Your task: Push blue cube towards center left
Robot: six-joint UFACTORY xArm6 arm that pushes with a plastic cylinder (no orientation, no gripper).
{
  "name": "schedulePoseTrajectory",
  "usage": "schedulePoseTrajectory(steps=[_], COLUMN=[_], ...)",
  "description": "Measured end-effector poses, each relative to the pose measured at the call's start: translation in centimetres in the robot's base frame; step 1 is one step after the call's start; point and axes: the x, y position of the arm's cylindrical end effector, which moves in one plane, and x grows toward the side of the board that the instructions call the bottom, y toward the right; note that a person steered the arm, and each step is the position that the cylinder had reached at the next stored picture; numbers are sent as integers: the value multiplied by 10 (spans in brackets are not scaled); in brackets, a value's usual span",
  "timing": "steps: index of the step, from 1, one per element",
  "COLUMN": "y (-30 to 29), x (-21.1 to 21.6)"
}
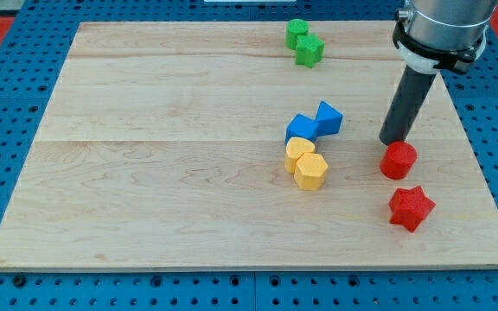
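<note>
The blue cube [303, 129] sits right of the board's centre, touching a second blue block [328, 117] at its upper right. Two yellow blocks, a heart-like one [298, 152] and a hexagonal one [311, 171], lie just below the cube. My tip [393, 142] is to the right of the blue blocks, well apart from them, right above a red cylinder [398, 161].
A red star [411, 207] lies below the red cylinder near the board's lower right. Two green blocks [296, 33] [309, 50] sit at the view's top centre. The wooden board [162, 173] rests on a blue pegboard.
</note>
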Motion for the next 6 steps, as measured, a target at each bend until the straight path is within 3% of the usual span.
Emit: schedulePoseTrajectory(steps=[3, 4, 6], y=[10, 6, -63], x=[41, 34, 15])
